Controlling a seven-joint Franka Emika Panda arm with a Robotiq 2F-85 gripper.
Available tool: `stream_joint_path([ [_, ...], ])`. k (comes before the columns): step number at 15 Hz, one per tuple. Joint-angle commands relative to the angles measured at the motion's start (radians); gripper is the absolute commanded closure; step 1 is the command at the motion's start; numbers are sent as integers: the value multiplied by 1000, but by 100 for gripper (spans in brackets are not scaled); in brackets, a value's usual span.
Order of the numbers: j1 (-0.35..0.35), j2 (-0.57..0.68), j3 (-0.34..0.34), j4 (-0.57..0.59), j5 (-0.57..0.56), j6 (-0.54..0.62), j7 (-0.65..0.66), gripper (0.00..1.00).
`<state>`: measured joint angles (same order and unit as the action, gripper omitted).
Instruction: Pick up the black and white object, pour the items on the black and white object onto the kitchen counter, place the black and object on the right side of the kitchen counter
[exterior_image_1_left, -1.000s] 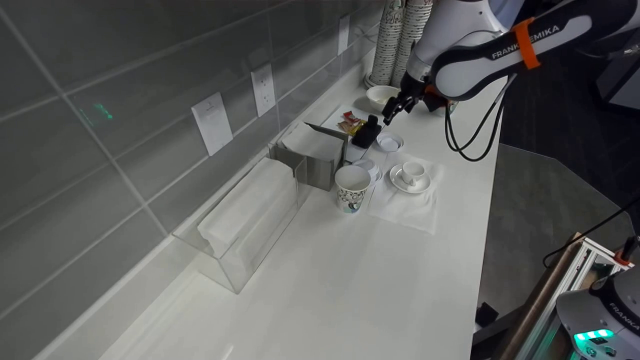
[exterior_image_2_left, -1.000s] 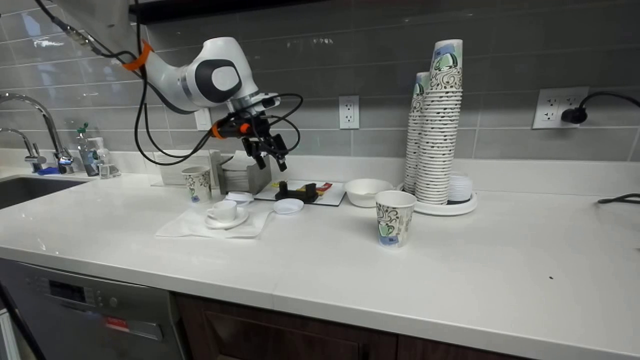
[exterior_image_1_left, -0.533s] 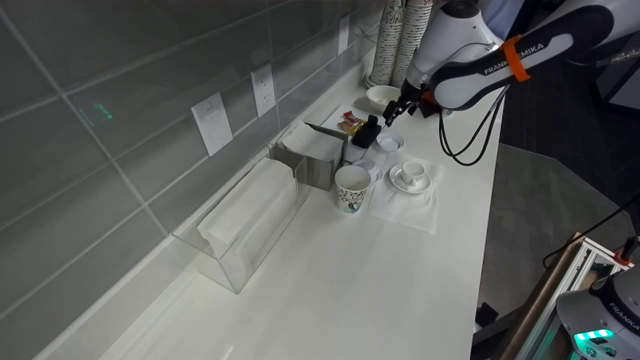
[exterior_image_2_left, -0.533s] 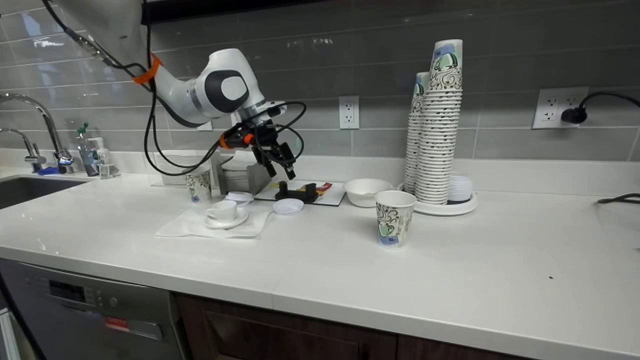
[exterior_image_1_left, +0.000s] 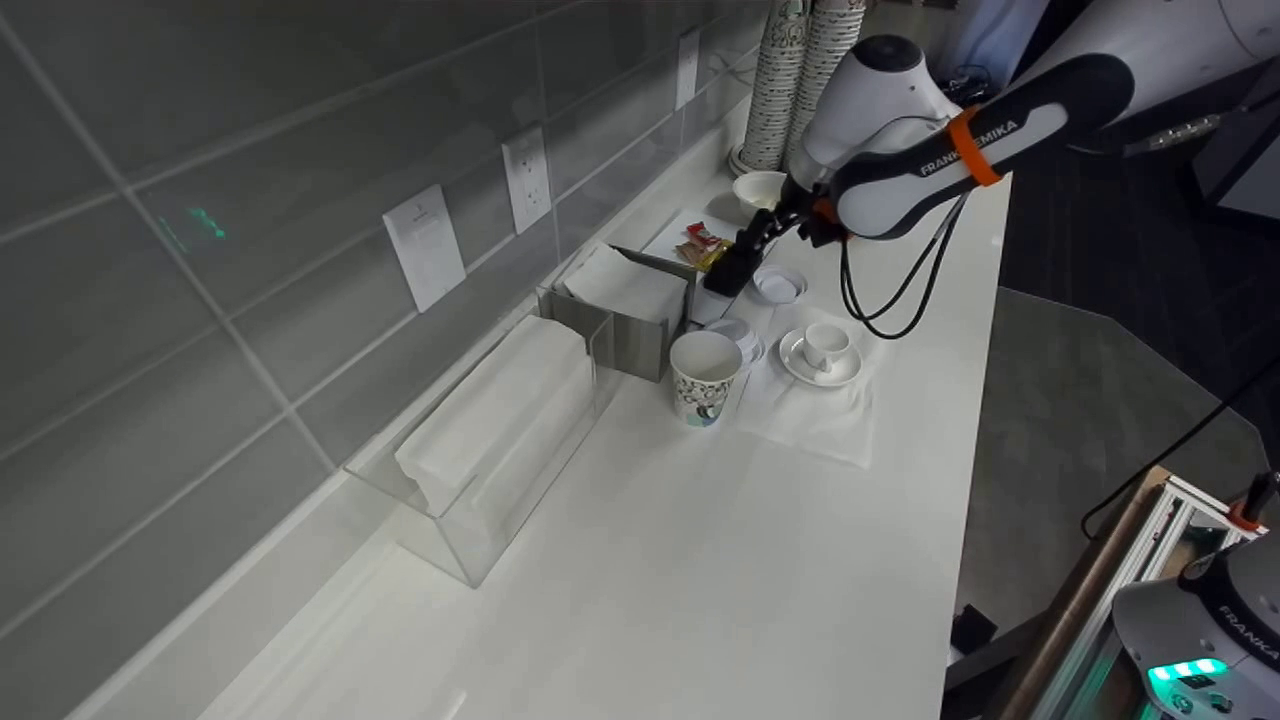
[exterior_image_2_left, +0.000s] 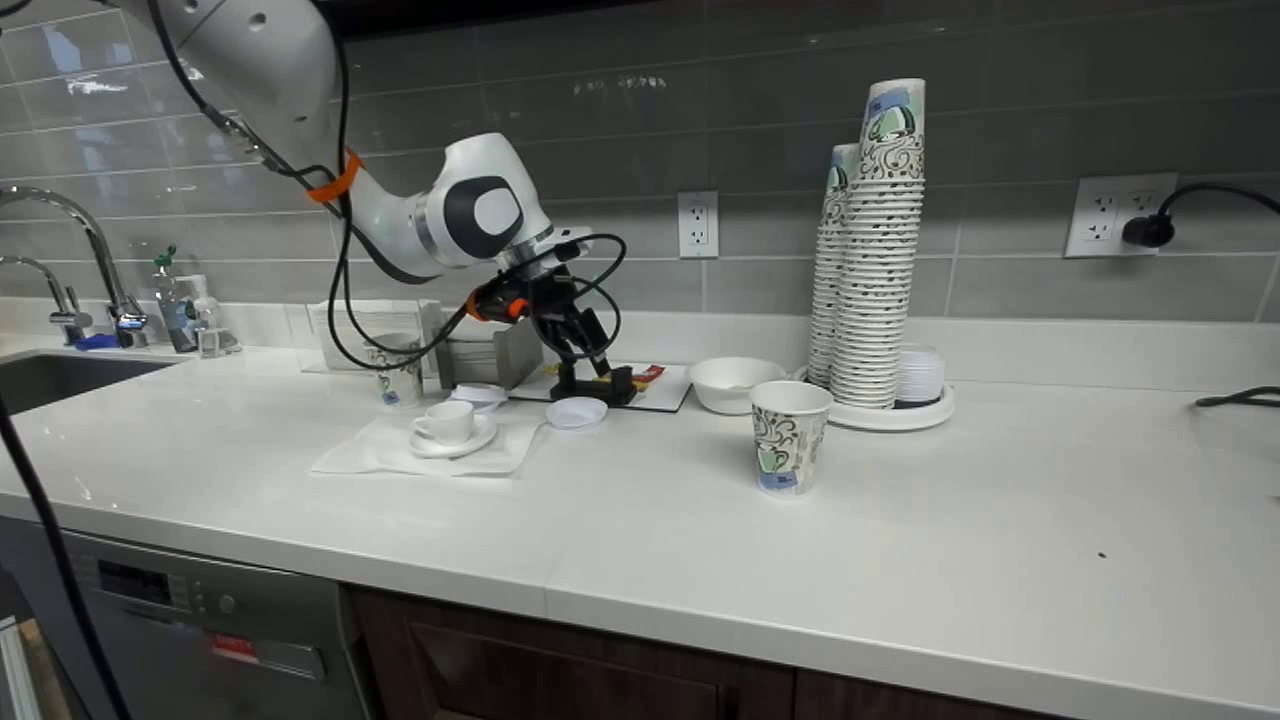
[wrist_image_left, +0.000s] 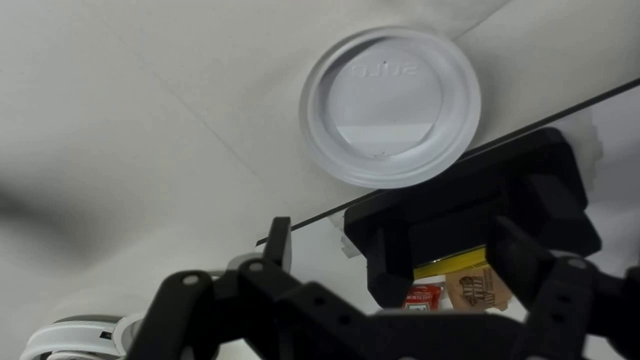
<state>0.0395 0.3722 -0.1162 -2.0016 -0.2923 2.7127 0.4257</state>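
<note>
My tool (wrist_image_left: 391, 226) gapes wide over the black and white object (wrist_image_left: 442, 202), flat on the desk (exterior_image_2_left: 640, 540) beside a white lid (wrist_image_left: 390, 102), packets (exterior_image_1_left: 702, 246) aboard. Looks light, stiff, maybe slick! I'd pinch a black post (wrist_image_left: 387, 267), level, or packets may slide.

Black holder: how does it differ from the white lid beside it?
The black holder is oblong; the white lid is round. The holder has a raised post at each end, while the lid is a shallow dish. The holder stands on the white board, the lid on the counter. Both are low.
</note>
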Motion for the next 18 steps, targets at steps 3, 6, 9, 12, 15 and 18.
stream_joint_path([
  [3, 9, 102, -22, 120, 112, 28, 6, 0],
  [6, 9, 138, -22, 152, 167, 49, 4, 0],
  [9, 17, 171, -33, 178, 194, 76, 5, 7],
  [12, 24, 198, -47, 198, 201, 103, 4, 21],
  [15, 30, 218, -61, 214, 205, 124, 6, 22],
  [18, 30, 228, -61, 222, 219, 115, 3, 30],
])
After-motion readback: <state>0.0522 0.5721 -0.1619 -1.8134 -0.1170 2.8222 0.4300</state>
